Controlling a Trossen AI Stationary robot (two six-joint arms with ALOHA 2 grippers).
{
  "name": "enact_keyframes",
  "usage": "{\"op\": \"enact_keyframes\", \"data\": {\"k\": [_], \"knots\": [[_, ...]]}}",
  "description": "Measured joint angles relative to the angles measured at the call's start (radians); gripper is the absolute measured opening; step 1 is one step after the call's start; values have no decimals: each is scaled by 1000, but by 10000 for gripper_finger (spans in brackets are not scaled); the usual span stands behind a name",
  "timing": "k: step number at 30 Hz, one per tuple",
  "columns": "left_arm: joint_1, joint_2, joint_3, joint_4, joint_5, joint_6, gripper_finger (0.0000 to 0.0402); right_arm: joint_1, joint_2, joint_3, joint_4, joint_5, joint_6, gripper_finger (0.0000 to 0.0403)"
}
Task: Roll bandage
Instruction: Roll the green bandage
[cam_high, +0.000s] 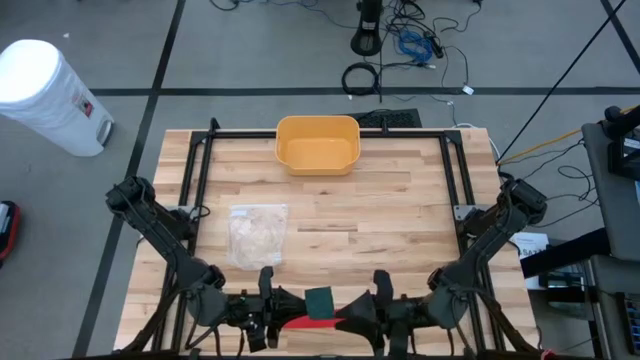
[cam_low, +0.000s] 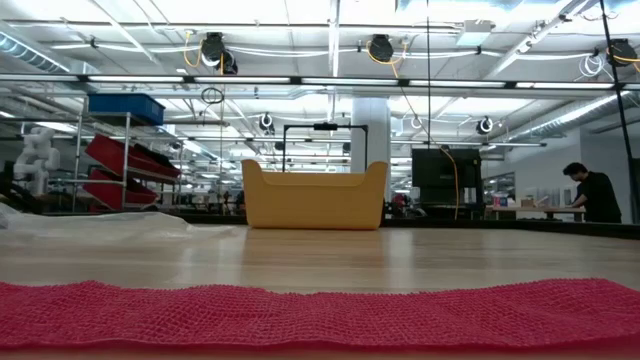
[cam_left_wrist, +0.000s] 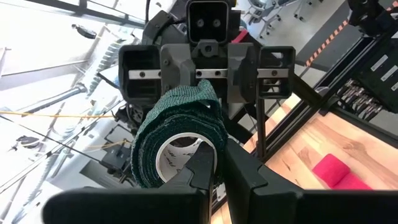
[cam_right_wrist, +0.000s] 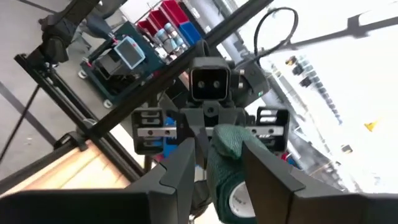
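Note:
A dark green bandage roll (cam_high: 321, 300) with a white core (cam_left_wrist: 177, 155) hangs in the air at the table's near edge, between my two grippers, which face each other level. My left gripper (cam_left_wrist: 222, 165) is shut on the roll. My right gripper (cam_right_wrist: 214, 165) comes from the opposite side, its fingers apart with the roll's (cam_right_wrist: 227, 165) outer wrap between them. A red bandage strip (cam_low: 320, 315) lies flat on the table below them, along the near edge. My left gripper holds the roll by its wall (cam_left_wrist: 214, 146) at the end facing it. One finger (cam_left_wrist: 202, 168) is inside the white core and the other (cam_left_wrist: 245, 171) outside. It comes level from the table's left, and the roll is lifted clear of the table. My right gripper straddles the roll's other end (cam_right_wrist: 229, 143); I cannot tell whether its fingers touch it.
A yellow bin (cam_high: 317, 143) stands at the table's far middle. A clear plastic bag (cam_high: 258, 235) lies left of centre. A black frame (cam_high: 200, 160) runs along the table's left, far and right sides. The middle of the wooden top lies between these.

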Motion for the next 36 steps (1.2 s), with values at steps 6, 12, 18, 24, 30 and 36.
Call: {"op": "enact_keyframes", "data": {"k": [6, 12, 18, 24, 30, 36], "knots": [[2, 0, 0, 0, 0, 0, 25, 4, 9, 0, 25, -7, -46, 104], [2, 0, 0, 0, 0, 0, 25, 2, 9, 0, 24, -7, -8, 88], [2, 0, 0, 0, 0, 0, 25, -13, 9, 0, 10, -40, 55, 80], [2, 0, 0, 0, 0, 1, 25, -38, 9, 0, -9, -83, 101, 80], [2, 0, 0, 0, 0, 2, 25, -35, 9, 0, -3, -82, 33, 80], [2, 0, 0, 0, 0, 4, 25, -35, 9, 0, -1, -79, -44, 80]]}}
